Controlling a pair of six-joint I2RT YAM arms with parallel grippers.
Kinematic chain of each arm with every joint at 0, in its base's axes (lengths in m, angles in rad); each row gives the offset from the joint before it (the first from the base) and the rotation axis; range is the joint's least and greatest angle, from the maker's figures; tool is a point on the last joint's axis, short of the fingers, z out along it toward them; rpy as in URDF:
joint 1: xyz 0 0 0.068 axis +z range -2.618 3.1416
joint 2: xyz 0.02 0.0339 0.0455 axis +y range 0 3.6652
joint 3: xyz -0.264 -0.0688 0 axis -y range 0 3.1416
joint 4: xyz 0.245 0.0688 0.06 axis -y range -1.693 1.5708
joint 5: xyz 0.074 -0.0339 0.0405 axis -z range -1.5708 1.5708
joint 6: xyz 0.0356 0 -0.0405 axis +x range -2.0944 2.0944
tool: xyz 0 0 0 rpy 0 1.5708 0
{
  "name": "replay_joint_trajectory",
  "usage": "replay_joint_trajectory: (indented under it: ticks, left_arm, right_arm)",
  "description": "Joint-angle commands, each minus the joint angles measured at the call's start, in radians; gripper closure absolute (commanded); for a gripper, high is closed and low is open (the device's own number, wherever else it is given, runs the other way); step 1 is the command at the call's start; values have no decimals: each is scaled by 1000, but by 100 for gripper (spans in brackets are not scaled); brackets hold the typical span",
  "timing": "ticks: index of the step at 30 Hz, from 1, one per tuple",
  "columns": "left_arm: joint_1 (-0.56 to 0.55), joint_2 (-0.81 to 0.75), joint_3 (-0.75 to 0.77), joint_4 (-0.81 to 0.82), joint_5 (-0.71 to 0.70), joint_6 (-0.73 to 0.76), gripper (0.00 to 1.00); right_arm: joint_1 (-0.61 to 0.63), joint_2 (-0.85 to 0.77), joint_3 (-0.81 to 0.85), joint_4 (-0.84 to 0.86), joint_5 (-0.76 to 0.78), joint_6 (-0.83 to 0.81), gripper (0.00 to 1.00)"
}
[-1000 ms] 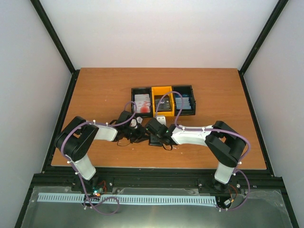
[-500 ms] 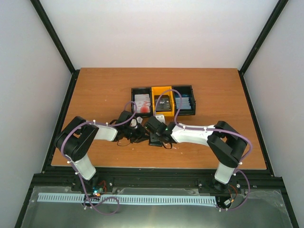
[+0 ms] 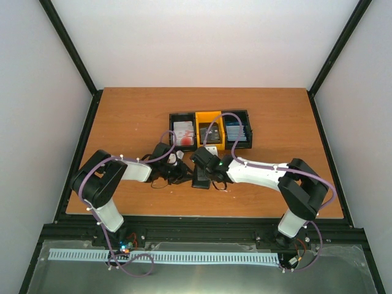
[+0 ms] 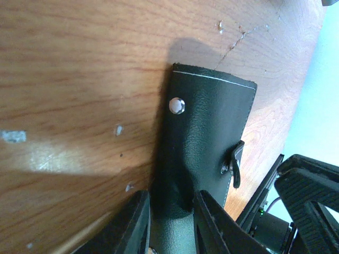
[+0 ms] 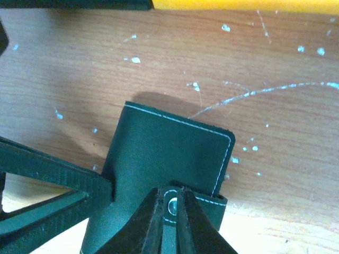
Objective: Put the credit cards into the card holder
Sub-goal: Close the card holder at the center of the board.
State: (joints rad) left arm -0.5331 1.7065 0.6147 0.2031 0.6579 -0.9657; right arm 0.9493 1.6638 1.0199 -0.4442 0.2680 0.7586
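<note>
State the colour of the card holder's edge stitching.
White, against the black card holder; clearest in the right wrist view.

The left pincer (image 3: 179,173) and the right pincer (image 3: 202,168) meet low over the bench (image 3: 128,116), tips close together, with the black card holder (image 3: 201,182) lying flat at them, just nearward of the right pincer. Beyond both pincers, near but apart, stands a row of bins: a black bin (image 3: 172,131) with white cards (image 3: 184,133) blotched red, a yellow bin (image 3: 208,114) with dark grey cards (image 3: 210,135), and a second black bin (image 3: 249,128) with blue cards (image 3: 237,131). The left jaws stand part open; how the right jaws stand is too small to tell.
</note>
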Motion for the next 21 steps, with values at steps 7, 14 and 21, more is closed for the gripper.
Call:
replay_joint_trajectory:
  ticks: [7,14,21]
  left_arm:
    - [5,26,-15,-77,-50,14,75]
    - [5,27,-12,-77,-49,16,75]
    - [5,29,-7,-85,-50,18,75]
  right_arm:
    - [-10,23,-14,-17,-48,22,92]
    - [-11,52,-23,6,-70,22,92]
    - [-12,67,-27,13,-77,19,92]
